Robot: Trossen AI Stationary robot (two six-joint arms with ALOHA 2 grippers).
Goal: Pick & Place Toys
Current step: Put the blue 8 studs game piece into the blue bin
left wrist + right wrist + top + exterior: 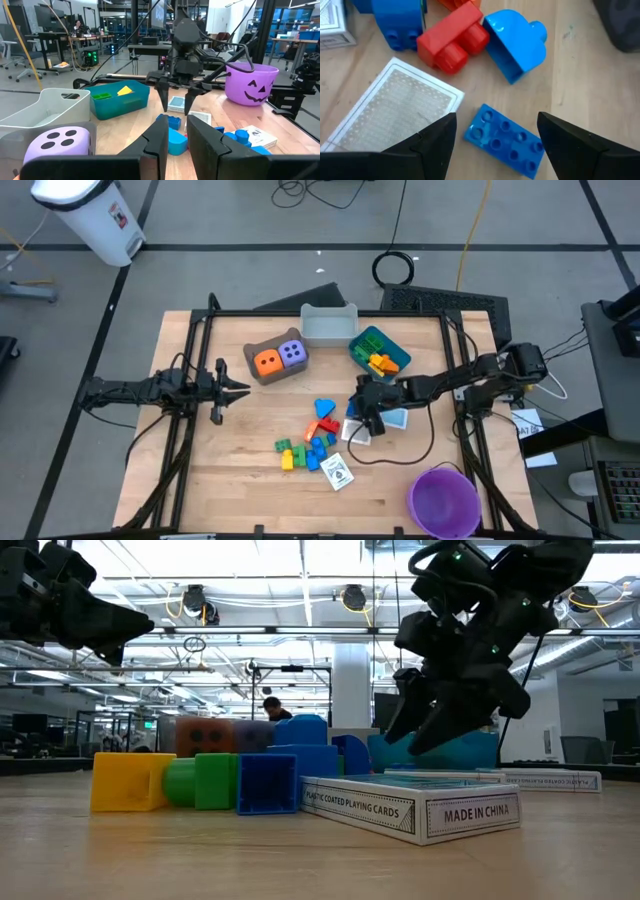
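An orange die (267,361) and a purple die (292,353) sit in the brown bin (258,376). Loose red, blue, green and yellow bricks (308,442) lie mid-table, with white card boxes (338,471) beside them. My right gripper (366,420) slants down, open, just above a flat blue brick (505,140) that lies on the wood. Its fingers stand on either side of the brick without touching it. A card box (395,110) lies next to the brick. My left gripper (243,389) waits level at the table's left, nearly shut and holding nothing (177,135).
A grey bin (329,325) and a blue bin (380,350) holding green and yellow bricks stand at the far edge. A purple bowl (443,500) stands at the near right corner. A red brick (452,42) and a rounded blue brick (515,42) lie just beyond the flat one.
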